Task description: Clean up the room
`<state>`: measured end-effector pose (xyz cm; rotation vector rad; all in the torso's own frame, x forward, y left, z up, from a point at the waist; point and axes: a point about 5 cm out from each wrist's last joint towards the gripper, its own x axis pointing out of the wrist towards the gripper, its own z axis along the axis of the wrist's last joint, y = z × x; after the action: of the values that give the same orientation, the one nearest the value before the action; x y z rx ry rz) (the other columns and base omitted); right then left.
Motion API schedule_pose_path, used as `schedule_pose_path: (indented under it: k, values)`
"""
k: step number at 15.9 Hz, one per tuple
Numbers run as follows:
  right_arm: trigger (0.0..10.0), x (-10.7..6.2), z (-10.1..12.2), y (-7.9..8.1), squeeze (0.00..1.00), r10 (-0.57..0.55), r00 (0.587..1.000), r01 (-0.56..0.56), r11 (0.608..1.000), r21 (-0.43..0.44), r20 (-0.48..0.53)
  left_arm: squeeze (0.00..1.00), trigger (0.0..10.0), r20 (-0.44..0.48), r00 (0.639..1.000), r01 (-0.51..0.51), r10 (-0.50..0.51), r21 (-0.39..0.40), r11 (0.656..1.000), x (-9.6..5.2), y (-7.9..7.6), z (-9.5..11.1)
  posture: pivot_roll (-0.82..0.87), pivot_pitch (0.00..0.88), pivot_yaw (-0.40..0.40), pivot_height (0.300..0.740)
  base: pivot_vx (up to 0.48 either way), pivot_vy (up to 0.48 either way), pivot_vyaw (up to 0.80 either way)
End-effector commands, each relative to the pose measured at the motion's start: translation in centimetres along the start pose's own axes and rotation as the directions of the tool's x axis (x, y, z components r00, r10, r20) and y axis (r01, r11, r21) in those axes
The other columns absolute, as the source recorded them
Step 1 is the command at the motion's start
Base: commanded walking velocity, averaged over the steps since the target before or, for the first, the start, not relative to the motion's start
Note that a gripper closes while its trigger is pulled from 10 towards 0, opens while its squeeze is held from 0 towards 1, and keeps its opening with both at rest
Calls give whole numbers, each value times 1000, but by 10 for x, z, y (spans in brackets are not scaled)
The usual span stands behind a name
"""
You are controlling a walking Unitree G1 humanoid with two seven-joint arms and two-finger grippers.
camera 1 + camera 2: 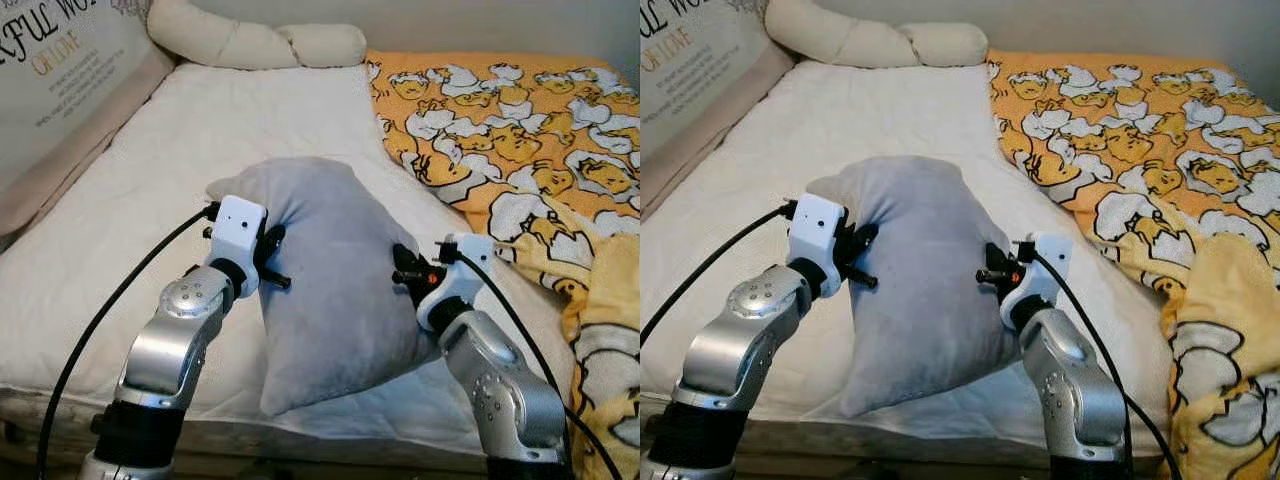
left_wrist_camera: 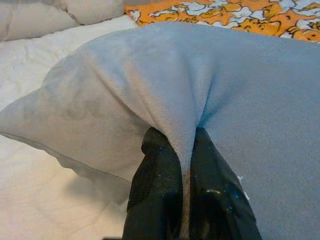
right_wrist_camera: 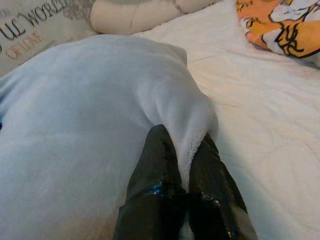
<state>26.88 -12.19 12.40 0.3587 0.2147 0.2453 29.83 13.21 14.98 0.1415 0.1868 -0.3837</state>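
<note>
Left gripper [image 2: 184,150] clenched on grey pillow [image 1: 330,270] fold, right gripper [image 3: 186,150] pinched its opposite edge, pillow held over white bed [image 1: 200,140]

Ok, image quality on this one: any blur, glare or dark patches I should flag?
Left and right eye views: evenly lit, sharp on the grey pillow, no glare. Left wrist view: the left tool pinches a fold of the pillow, its fingers near the lens look soft. Right wrist view: same softness around the right tool, and the pillow looks a little washed out.
</note>
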Motion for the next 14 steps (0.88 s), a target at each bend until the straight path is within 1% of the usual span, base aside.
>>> schedule_pose_path:
  k: [1,5,9,12,14]
  values:
    - [10000,-2,8,-6,0,-35,998,34,999,13,45,0,10000,36,999,-19,18,19,1000,0,4,10,-75,0,48,740,0,304,-406]
    - [10000,-4,4,-9,0,-61,997,61,998,10,37,0,10000,28,999,-16,15,18,1000,3,2,9,-76,0,53,740,0,304,0]
    - [10000,-4,3,-6,0,-48,998,48,999,8,27,0,10000,28,999,-19,19,15,1000,5,2,10,-71,0,44,740,0,303,0]
    - [10000,-1,2,-6,0,-34,999,34,999,-1,14,0,10000,18,999,-35,35,-2,999,1,3,6,-53,0,31,740,0,301,0]
    - [10000,2,3,-3,0,-11,1000,11,1000,-18,7,0,10000,10,999,-39,39,-10,999,-2,3,3,-51,0,25,740,0,304,0]
